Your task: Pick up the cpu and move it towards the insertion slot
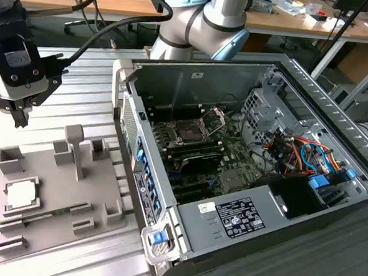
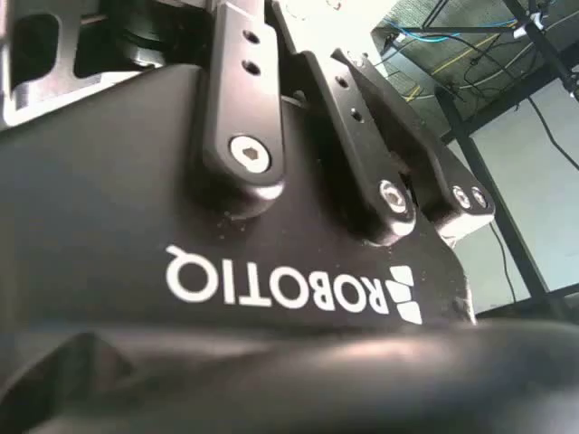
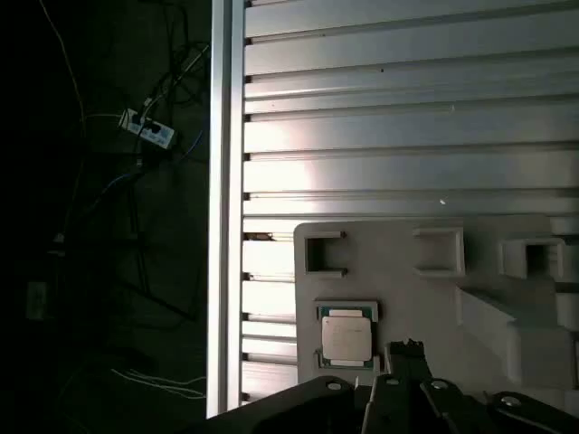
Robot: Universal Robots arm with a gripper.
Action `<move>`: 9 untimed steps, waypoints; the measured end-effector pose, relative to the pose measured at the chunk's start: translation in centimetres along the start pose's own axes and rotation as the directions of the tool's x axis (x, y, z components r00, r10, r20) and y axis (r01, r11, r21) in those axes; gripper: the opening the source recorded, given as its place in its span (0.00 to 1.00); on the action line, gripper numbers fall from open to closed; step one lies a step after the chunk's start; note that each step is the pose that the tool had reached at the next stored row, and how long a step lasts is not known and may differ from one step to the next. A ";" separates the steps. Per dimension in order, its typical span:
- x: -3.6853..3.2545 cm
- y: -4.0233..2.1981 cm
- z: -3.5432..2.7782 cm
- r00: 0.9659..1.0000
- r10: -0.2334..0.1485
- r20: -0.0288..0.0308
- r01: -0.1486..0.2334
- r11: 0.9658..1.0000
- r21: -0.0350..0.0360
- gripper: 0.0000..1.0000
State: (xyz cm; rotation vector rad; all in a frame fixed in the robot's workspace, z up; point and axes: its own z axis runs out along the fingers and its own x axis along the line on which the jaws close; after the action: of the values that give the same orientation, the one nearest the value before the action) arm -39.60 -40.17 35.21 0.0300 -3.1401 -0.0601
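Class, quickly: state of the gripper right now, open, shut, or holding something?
The gripper: shut; the cpu lies in the grey fixture, apart from it.

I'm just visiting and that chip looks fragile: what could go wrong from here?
The hand hangs apart from the cpu, which sits in a snug recess of the grey fixture; a misaligned descent might strike the recess walls. The insertion slot lies inside the computer case beside its raised retaining plate; carrying might clip either.

exterior view: high oblique | first wrist view: downward, shares grey plastic fixture (image 3: 425, 316) at exterior's 8 o'clock | second wrist view: upward
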 end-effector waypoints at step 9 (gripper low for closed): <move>0.75 -0.01 0.44 1.000 0.000 0.000 0.000 1.000 0.000 0.11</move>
State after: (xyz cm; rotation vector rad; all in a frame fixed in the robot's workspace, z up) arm -40.35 -40.18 34.77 0.0300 -3.1400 -0.0600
